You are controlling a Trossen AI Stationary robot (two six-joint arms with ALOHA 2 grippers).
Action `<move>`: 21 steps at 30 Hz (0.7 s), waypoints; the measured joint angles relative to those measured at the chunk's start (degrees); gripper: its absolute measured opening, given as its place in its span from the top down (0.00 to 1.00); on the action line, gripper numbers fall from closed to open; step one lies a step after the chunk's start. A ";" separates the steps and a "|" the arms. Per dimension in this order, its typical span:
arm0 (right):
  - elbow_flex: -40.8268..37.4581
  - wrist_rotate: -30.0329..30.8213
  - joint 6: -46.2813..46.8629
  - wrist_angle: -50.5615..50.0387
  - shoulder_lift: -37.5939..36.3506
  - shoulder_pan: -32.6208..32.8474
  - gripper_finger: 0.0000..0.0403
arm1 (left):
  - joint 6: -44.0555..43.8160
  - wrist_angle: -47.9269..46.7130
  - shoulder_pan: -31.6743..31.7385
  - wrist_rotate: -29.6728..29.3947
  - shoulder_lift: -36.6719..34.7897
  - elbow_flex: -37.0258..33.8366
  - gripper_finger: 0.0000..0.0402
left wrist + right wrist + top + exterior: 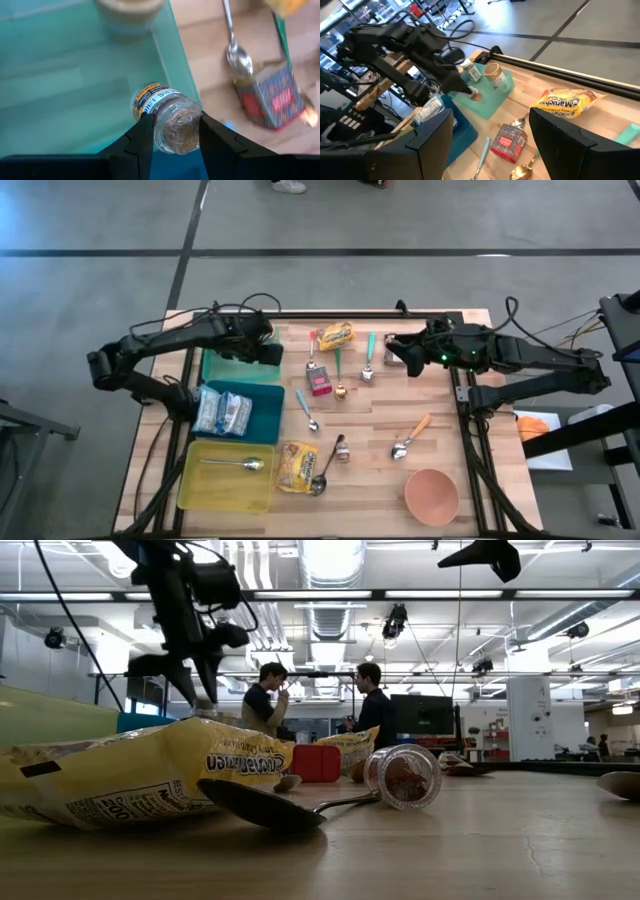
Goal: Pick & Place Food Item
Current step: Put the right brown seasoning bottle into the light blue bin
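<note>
Left pincer: clamped on small spice jar, held above green tray. Risk: round jar slipping, rolling off tray edge. Right pincer: open, idle right of tray.

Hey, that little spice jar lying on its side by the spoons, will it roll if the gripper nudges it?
Probably. The spice jar is round and lies on its side on the bare table, so a sideways nudge would likely roll it. It looks rigid, smooth-walled, and perhaps slippery.
</note>
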 joint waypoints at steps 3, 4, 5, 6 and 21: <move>0.00 -0.11 0.37 0.04 -1.05 0.00 0.36 | 2.50 1.62 1.20 1.08 1.90 0.00 0.67; 0.00 -0.09 0.85 0.06 -1.46 0.00 0.36 | 3.30 1.52 1.79 1.53 2.34 0.00 0.67; 0.00 -0.11 1.00 0.13 -1.90 0.00 0.36 | 4.19 1.36 2.37 1.66 2.70 0.00 0.67; 0.00 -0.13 1.18 0.23 -2.35 0.02 0.36 | 4.96 1.30 3.12 1.78 3.01 -0.07 0.67; 0.00 -0.15 1.03 1.16 -5.44 0.79 0.36 | 4.07 16.98 10.27 11.02 0.90 -13.41 0.67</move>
